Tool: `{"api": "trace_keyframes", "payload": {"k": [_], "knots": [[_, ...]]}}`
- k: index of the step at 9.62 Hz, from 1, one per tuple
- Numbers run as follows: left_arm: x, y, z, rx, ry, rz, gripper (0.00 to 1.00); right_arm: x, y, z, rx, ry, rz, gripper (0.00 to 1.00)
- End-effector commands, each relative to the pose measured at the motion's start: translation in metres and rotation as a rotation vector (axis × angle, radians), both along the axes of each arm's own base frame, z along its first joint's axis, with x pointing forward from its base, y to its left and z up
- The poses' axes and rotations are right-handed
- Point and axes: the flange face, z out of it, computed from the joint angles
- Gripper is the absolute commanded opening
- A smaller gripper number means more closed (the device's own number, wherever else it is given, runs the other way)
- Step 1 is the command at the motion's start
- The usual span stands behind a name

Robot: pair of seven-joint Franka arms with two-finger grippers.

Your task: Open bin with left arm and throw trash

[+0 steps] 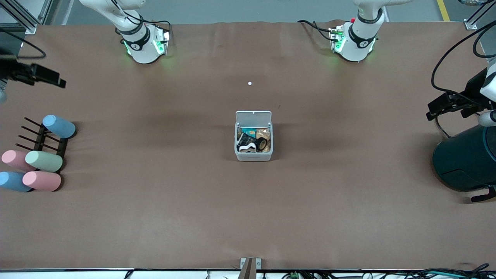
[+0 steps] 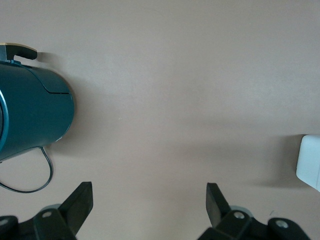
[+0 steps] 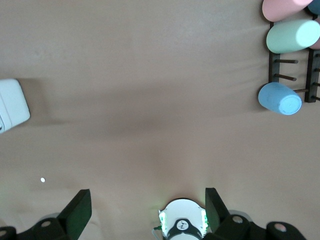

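With lid up and trash already inside, bin sits mid-worktop, well apart from both end effectors. Judging by that: task looks essentially done, nothing loose visible around the bin.

Left end effector: released, fingers spread wide, nothing between them. Hangs over bare worktop next to a dark teal container, at the left arm's end; bin corner just visible at the edge of the left wrist view.

Right end effector: also released, empty. Hangs at the right arm's end, above worktop near the rack of pastel cups, bin well off to one side. Moving.

Suggested for the step in hand: keep both clear, no sweep over the open lid. If closing is wanted, approach lid from above, push gently at its free edge, avoid nudging the light bin sideways. Could snag the teal container's cable on any left-arm move.
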Motion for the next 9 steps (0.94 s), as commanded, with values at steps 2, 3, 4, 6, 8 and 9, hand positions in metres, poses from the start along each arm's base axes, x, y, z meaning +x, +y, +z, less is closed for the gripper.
{"api": "trace_keyframes", "payload": {"k": [2,3,4,6,8,9], "knots": [[0.002,0.001,0.005,-0.003,-0.009,-0.013,1.0,0.012,0.013,0.013,-0.021,-0.063,0.059,1.0],[0.002,0.002,0.005,-0.003,-0.009,-0.012,1.0,0.013,0.013,0.013,-0.05,-0.063,0.062,1.0],[0.002,0.001,0.005,-0.003,-0.009,-0.012,1.0,0.015,0.016,0.014,-0.066,-0.079,0.069,0.99],[0.002,0.001,0.005,-0.007,-0.008,-0.011,1.0,0.016,0.018,0.015,-0.082,-0.092,0.068,1.0],[0.002,0.001,0.004,-0.009,-0.006,-0.011,1.0,0.016,0.017,0.015,-0.084,-0.091,0.07,1.0],[0.002,0.001,0.005,-0.009,-0.008,-0.011,1.0,0.016,0.02,0.012,-0.101,-0.084,0.076,1.0]]}}
